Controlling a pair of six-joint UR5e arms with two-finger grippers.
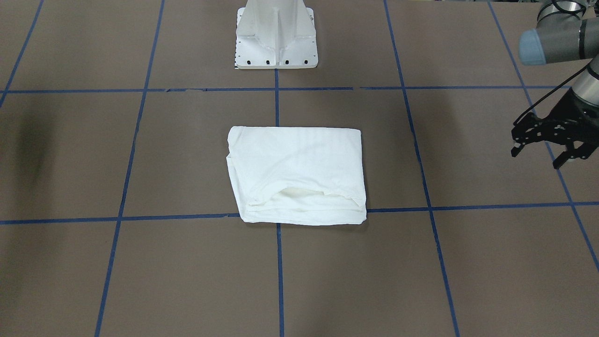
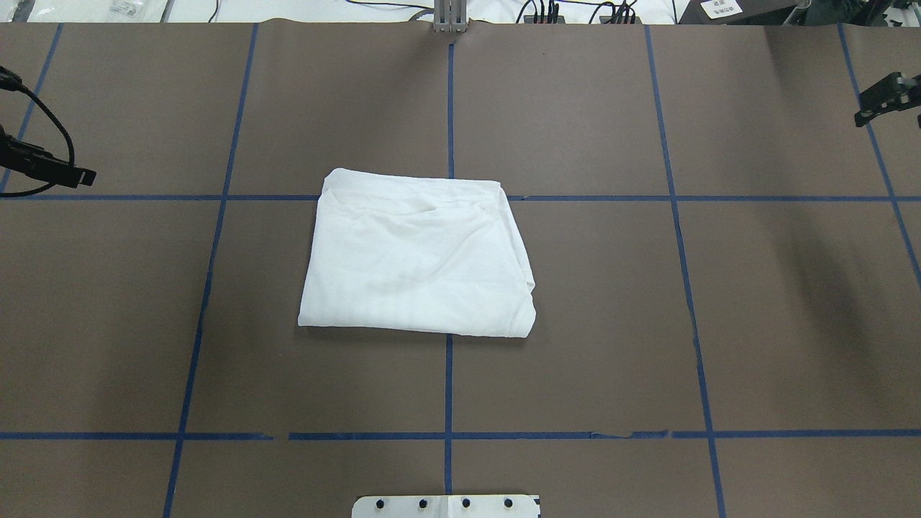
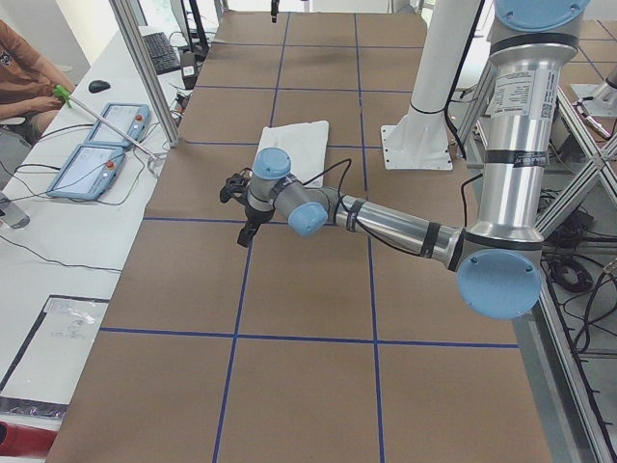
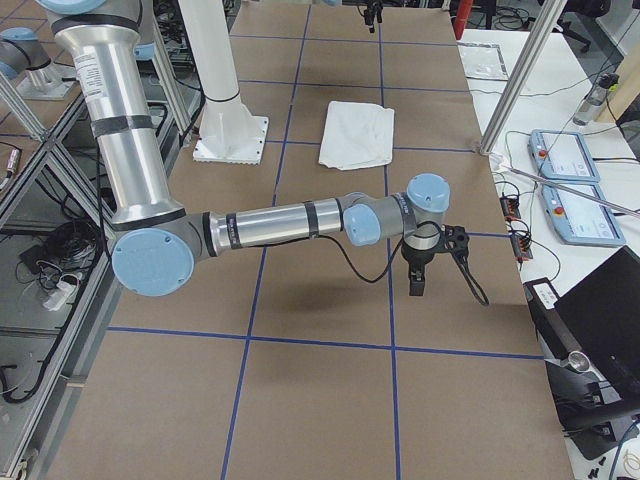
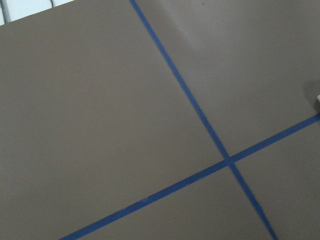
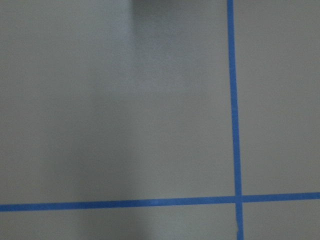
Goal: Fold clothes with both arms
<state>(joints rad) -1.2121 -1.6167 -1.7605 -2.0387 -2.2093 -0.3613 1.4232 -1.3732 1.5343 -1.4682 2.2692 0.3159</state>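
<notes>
left black two-finger gripper (image 1: 536, 159): at the right edge of the front-facing view, above the brown paper-covered table (image 1: 140, 154). its two fingers stand apart with nothing between them. its silver-grey arm with light-blue joint caps (image 1: 557, 40) enters from the upper right corner of that view.

right black two-finger gripper (image 4: 438, 262): right of centre in the right-side view, pointing down at the table on the end of its outstretched silver-grey arm (image 4: 280, 225). only a dark fragment of it shows at the upper right edge of the overhead view; its fingers are apart.

white cotton t-shirt (image 2: 417, 266): folded into a compact rectangle, flat at the centre of the overhead view. it lies across the middle blue tape line (image 2: 449, 108) of the grid. its layered open edges face the bottom of the front-facing view. both grippers are well apart from it.

white metal pedestal base (image 1: 276, 42): top centre of the front-facing view, near the shirt but not touching it.
</notes>
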